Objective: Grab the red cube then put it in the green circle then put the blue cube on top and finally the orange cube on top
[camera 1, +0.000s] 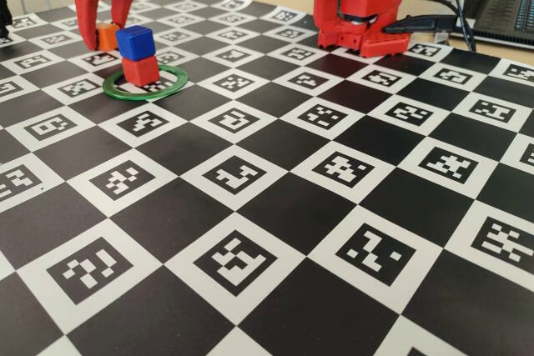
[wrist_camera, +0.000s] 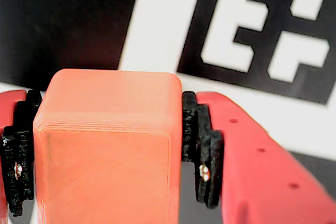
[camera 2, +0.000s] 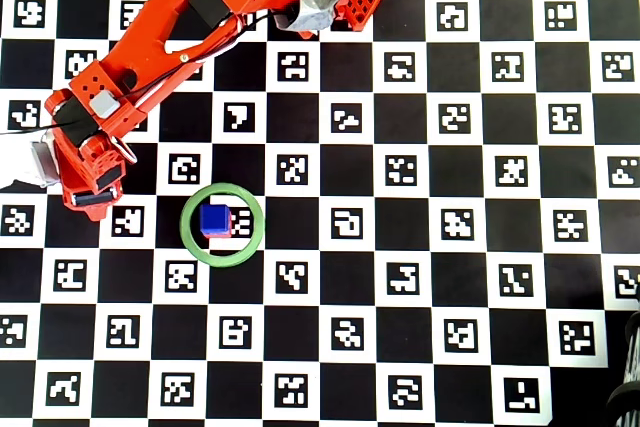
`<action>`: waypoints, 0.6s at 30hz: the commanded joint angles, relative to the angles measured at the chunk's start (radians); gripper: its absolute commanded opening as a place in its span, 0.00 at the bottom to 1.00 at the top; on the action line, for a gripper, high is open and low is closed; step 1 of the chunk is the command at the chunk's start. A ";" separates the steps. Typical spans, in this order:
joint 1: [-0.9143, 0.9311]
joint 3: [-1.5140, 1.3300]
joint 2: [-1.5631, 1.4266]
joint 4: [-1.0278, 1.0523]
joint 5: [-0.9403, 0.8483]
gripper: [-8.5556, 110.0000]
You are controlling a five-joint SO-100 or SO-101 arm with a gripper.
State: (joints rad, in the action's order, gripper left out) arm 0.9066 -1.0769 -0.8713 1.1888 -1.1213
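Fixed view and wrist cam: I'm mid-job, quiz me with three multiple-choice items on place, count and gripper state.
1. Where is the blue cube?
A. on the red cube inside the green circle
B. on the board outside the ring
C. between the fingers

2. How many cubes are stacked in the ring?
A. one
B. two
C. three

3. What is the gripper doing?
A. open and empty
B. shut on nothing
C. shut on the orange cube

Answers:
1. A, the fixed view shows blue sitting on red within the ring.
2. B, only red and blue are stacked there.
3. C, the wrist view shows the black pads against both sides of the orange cube.
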 commanded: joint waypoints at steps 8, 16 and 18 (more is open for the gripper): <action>-0.021 0.158 -0.233 0.164 0.012 0.16; -0.012 0.213 -0.327 0.265 0.017 0.16; -0.011 0.219 -0.345 0.284 0.017 0.16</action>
State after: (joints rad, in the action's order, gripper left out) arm 0.9066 -0.9465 -1.0600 1.4481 -1.1091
